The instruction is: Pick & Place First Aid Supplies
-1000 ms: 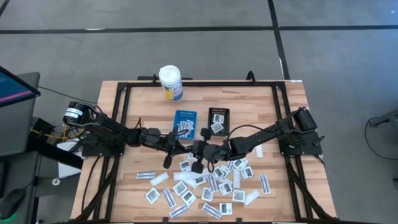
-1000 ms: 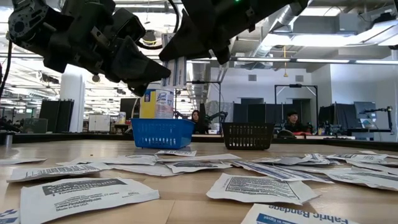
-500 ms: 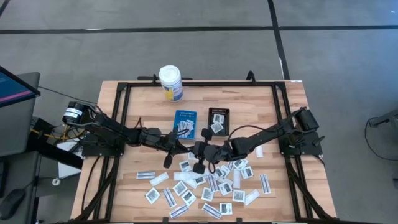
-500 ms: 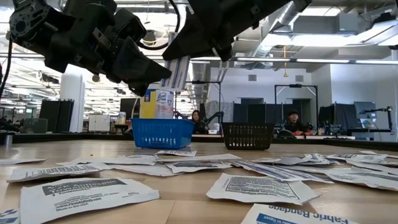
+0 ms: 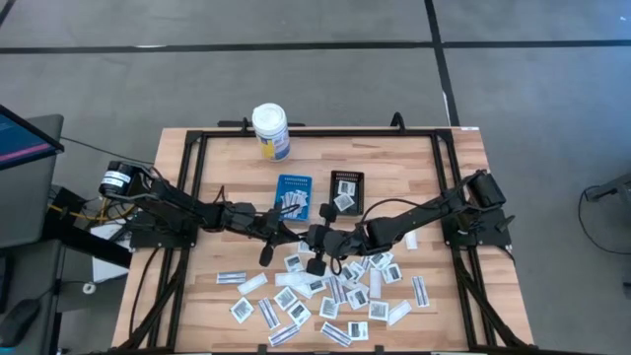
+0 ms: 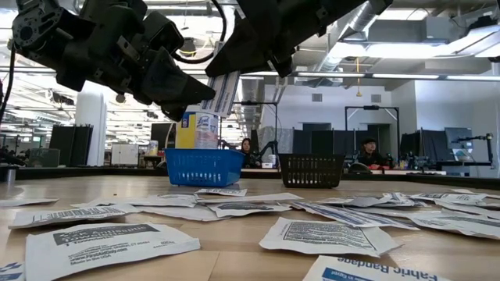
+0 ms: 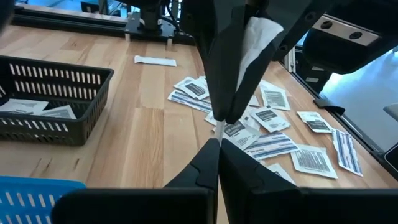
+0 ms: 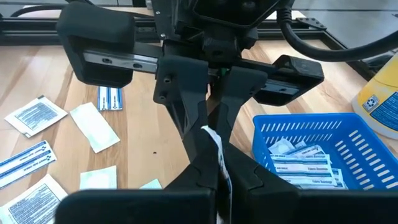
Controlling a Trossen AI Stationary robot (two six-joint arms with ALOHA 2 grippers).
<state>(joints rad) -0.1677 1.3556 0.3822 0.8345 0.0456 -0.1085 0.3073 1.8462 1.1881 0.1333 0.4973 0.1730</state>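
Both tools are meeting above the middle of the bench (image 5: 227,148), just in front of the blue tray (image 5: 293,196) and the black tray (image 5: 346,190). The left tool (image 5: 293,236) is reaching in from the left, fingers pressed together on the lower end of one narrow packet (image 6: 224,92); the right tool (image 5: 320,240) is pinching the same packet from the other end, fingers also pressed together. The packet is hanging tilted in the air between them, clear of the wood.

Open room: bare wood is lying to the left of the trays and along the far edge beside the white bottle (image 5: 270,131). The near half is crowded with loose first aid supplies (image 5: 330,296), so there is little free surface there.

Against the earlier frames: both arms are staying almost in place; the packet is leaning slightly more than a second ago.

Surface is pale butcher-block inside a black frame. Behind it, an open workshop with seated people is showing in the low view.
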